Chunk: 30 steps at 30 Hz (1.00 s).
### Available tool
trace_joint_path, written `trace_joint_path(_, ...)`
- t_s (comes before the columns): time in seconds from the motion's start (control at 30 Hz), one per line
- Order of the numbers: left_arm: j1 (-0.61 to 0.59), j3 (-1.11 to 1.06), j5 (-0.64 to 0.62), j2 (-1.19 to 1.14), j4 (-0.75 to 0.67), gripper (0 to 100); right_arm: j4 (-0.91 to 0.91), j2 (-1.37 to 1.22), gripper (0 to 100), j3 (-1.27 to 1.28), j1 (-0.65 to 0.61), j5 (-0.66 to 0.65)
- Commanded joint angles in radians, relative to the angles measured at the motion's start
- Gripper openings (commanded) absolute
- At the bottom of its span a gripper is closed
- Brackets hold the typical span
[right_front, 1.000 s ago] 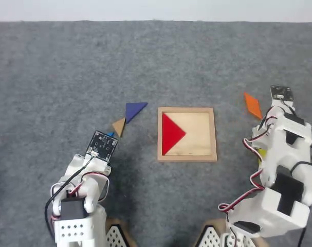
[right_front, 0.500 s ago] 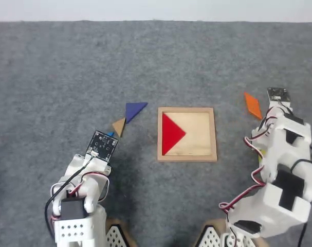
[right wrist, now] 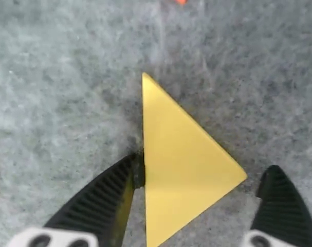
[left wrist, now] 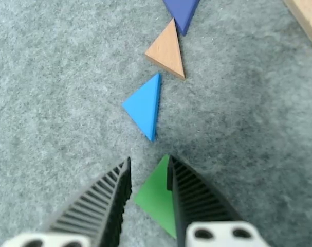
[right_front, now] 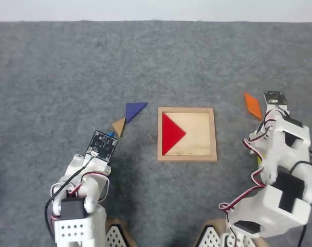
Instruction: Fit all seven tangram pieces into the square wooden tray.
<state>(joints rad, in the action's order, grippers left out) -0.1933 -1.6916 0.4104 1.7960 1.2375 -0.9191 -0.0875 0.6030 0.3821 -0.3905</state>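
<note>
The right gripper (right wrist: 202, 170) stands wide open astride the yellow triangle (right wrist: 179, 149), which lies flat on the carpet right of the square wooden tray (right_front: 187, 158). One finger touches its long edge and the other is clear of the opposite corner. Pinching edge against corner may spin the piece, so I would close slowly and squarely. The left gripper (left wrist: 148, 163), narrowly parted, hangs over the green triangle (left wrist: 156, 198).
</note>
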Motion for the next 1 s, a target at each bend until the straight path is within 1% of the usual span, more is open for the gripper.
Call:
trace_joint_path(0.0, -0.003, 0.007, 0.006, 0.02, 0.003, 11, -0.005, 0.024, 27.9, 0.011, 0.004, -0.014)
trace_joint_path(0.13, -0.003, 0.007, 0.006, 0.02, 0.003, 11, -0.008, -0.016, 22.0, 0.003, 0.005, -0.014)
trace_joint_path(0.37, -0.003, 0.007, 0.006, 0.02, 0.003, 11, -0.012, 0.012, 20.9, 0.003, 0.01, -0.002)
trace_joint_path(0.53, -0.003, 0.007, 0.006, 0.02, 0.003, 11, -0.047, 0.131, 20.9, 0.009, 0.002, 0.077)
trace_joint_path(0.8, -0.003, 0.007, 0.006, 0.02, 0.003, 11, -0.186, 0.354, 20.9, 0.009, -0.082, 0.083)
trace_joint_path(0.9, -0.003, 0.007, 0.006, 0.02, 0.003, 11, -0.202, 0.387, 21.0, 0.011, -0.084, 0.098)
trace_joint_path(0.97, -0.003, 0.007, 0.006, 0.02, 0.003, 11, -0.197, 0.384, 21.6, 0.012, -0.05, 0.089)
